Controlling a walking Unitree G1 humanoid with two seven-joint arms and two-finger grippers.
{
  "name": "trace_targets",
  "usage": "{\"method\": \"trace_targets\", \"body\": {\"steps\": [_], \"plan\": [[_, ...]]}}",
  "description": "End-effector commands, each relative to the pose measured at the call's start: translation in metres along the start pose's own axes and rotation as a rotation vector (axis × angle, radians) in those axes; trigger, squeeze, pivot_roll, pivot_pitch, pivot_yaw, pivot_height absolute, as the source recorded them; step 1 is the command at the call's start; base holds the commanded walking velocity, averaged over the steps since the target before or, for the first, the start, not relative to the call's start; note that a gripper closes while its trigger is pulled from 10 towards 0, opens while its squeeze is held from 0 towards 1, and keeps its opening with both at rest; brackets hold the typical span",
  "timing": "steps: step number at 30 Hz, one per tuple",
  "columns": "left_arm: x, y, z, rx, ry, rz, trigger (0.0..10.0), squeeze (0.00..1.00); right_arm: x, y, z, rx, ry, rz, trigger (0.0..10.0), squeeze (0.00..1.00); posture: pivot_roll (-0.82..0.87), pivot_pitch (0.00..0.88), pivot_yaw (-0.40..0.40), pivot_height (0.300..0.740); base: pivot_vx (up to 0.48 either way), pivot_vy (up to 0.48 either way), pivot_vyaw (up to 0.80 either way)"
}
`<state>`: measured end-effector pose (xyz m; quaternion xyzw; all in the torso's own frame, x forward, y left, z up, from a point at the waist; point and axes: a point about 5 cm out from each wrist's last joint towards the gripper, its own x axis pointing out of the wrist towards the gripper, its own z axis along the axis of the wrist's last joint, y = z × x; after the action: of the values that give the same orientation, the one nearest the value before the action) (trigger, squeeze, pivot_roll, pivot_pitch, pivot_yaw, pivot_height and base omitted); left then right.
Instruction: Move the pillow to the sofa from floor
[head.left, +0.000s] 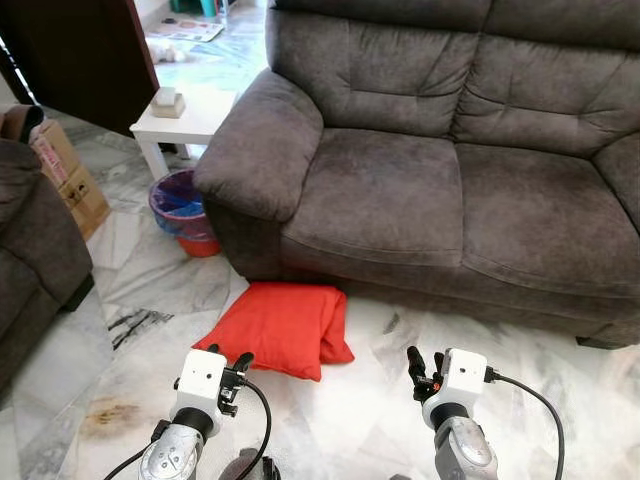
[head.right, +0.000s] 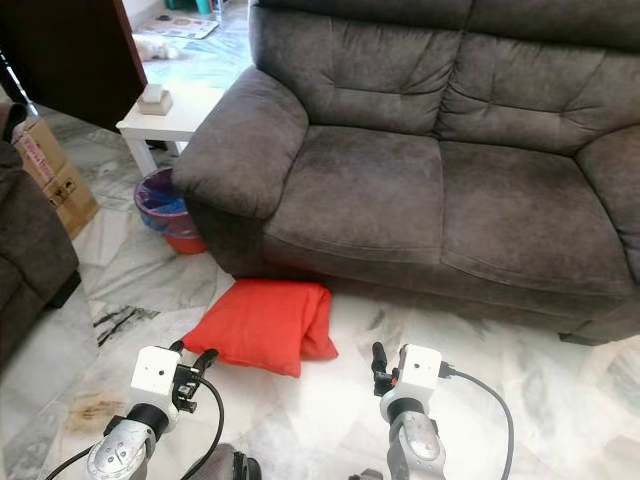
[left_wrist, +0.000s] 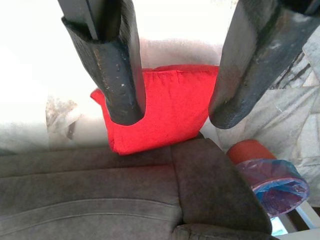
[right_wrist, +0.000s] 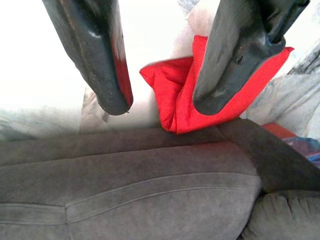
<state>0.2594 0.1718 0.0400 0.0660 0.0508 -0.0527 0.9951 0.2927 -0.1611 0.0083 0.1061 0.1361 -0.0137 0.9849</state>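
A brown cardboard box (head.left: 68, 172) stands far left, its contents hidden. Beside the small white desk (head.left: 190, 118), a round bin lined with a blue plastic bag (head.left: 180, 205) sits against the grey fabric sofa (head.left: 440, 160). The flat red fabric pillow (head.left: 280, 325) lies on the marble floor (head.left: 150, 290), touching the sofa's front. The left hand (head.left: 232, 368) hovers near it, fingers apart; the right hand (head.left: 422, 372) likewise gapes empty.
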Motion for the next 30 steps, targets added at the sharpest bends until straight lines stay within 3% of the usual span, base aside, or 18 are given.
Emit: {"method": "trace_targets", "body": {"steps": [1, 4, 14, 24, 30], "plan": [[-0.0028, 0.0012, -0.0019, -0.012, 0.014, 0.013, 10.0, 0.0, -0.0019, -0.0015, -0.0038, 0.015, 0.012, -0.01, 10.0, 0.0, 0.16, 0.202, -0.003, 0.659, 0.0, 0.0, 0.0], [-0.0027, 0.0019, -0.0024, -0.01, 0.019, 0.017, 10.0, 0.0, -0.0016, -0.0016, -0.0046, 0.018, 0.022, -0.014, 10.0, 0.0, 0.16, 0.201, -0.004, 0.659, 0.0, 0.0, 0.0], [-0.0031, 0.0027, -0.0026, -0.03, 0.022, 0.024, 10.0, 0.0, -0.001, -0.0006, -0.0034, 0.032, 0.016, -0.004, 10.0, 0.0, 0.16, 0.199, -0.005, 0.659, 0.0, 0.0, -0.76], [-0.0034, 0.0049, -0.002, -0.024, 0.024, 0.032, 10.0, 0.0, -0.0012, 0.0025, -0.0027, 0.034, 0.0, 0.012, 10.0, 0.0, 0.16, 0.202, -0.003, 0.659, 0.0, 0.0, 0.0], [-0.0037, 0.0061, -0.0019, -0.02, 0.025, 0.037, 10.0, 0.0, -0.0012, 0.0025, -0.0025, 0.032, -0.003, 0.01, 10.0, 0.0, 0.16, 0.201, -0.003, 0.659, 0.299, 0.0, 0.0]]}}
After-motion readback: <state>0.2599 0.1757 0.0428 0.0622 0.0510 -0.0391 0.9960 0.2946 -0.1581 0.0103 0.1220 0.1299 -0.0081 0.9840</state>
